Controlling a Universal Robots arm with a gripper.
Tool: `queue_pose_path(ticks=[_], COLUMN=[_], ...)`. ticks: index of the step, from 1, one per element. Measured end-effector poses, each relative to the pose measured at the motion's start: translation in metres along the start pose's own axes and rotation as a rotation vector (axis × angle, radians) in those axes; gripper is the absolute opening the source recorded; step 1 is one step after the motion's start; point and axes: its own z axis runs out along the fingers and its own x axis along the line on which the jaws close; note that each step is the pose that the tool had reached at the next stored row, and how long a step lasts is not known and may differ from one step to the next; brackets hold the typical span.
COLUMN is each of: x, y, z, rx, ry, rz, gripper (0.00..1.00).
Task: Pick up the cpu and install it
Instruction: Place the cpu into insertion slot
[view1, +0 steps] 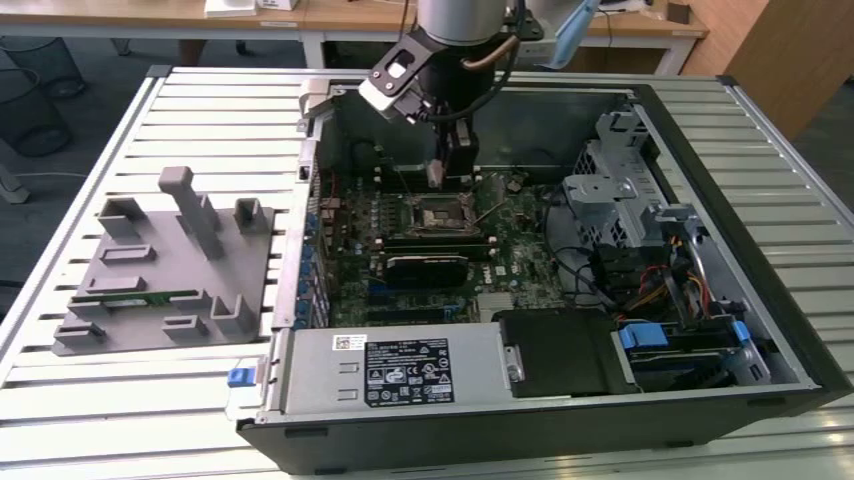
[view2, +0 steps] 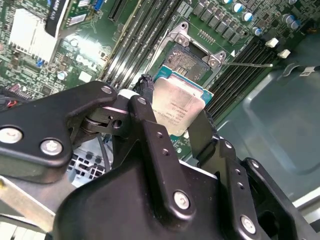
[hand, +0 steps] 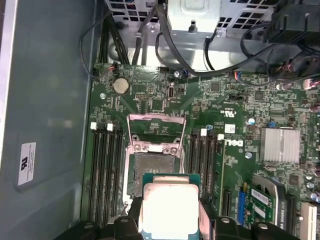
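The end effector (view2: 172, 117) is closed on the cpu (view2: 177, 100). Its two black fingers (view2: 142, 107) press on two opposite edges of the cpu, and nothing else is in its grip. The fingers are only as far apart as the cpu is wide.

The cpu hangs in the air inside the open computer box (view1: 747, 130), which sits on the metal surface (view1: 200, 100). It is over the green board (hand: 165, 100) and close above the open socket (hand: 150, 170). It is not in the socket yet. In the exterior view, the end effector (view1: 447, 165) points down at the socket (view1: 438, 213).

The cpu (hand: 167, 207) is a small flat square, so it has no long side. In both wrist views its shiny silver top faces the camera, away from the board. Its edges look lined up with the edges of the socket. I cannot tell if it is a little tilted.

I think the cpu is very light and stiff. It will not bend. The smooth metal top may be slippery. The underside and the socket are probably easy to hurt, so a hard push could break something. The thin edges look like the best place to hold it, and that is where the fingers are.
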Motion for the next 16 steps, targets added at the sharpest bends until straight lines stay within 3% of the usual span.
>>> queue_pose_path(ticks=[16], x=[0.0028], y=[0.0013], z=[0.0269], rx=[-0.0002], ry=[-0.0003], rz=[0.012], gripper=[0.53])
